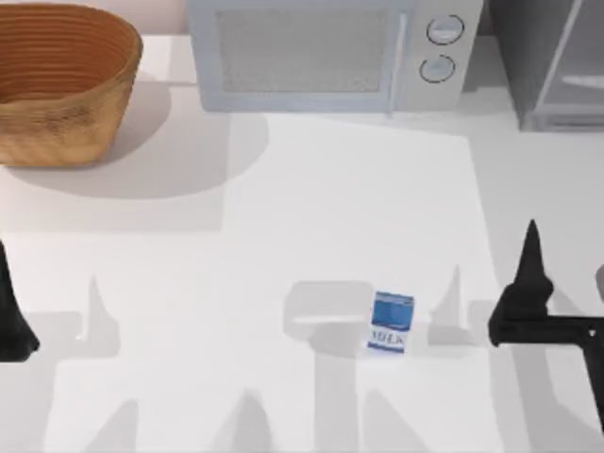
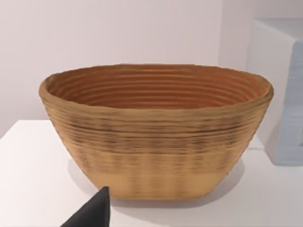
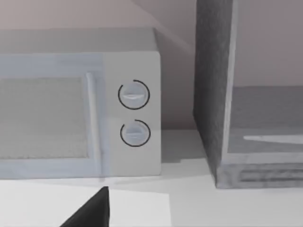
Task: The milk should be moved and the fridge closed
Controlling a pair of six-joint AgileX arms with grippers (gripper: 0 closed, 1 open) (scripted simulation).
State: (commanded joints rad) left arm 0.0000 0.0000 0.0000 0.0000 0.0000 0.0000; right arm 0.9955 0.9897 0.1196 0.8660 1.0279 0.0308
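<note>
The milk (image 1: pixel 391 323), a small blue carton with a white lettered band, sits on the white table near the front, right of centre. My right gripper (image 1: pixel 530 247) hovers to its right, apart from it and holding nothing. The fridge (image 1: pixel 547 66) stands at the back right corner. In the right wrist view its speckled grey side (image 3: pixel 212 94) and a pale inner space with a shelf line (image 3: pixel 270 138) show, so it looks open. My left gripper (image 1: pixel 8 297) is parked at the table's far left edge, with a dark tip (image 2: pixel 97 210) in front of the basket.
A white microwave (image 1: pixel 311 52) with two round knobs (image 3: pixel 134 113) stands at the back centre, just left of the fridge. A woven brown basket (image 1: pixel 57 80) takes up the back left corner. Bare table lies between the milk and the appliances.
</note>
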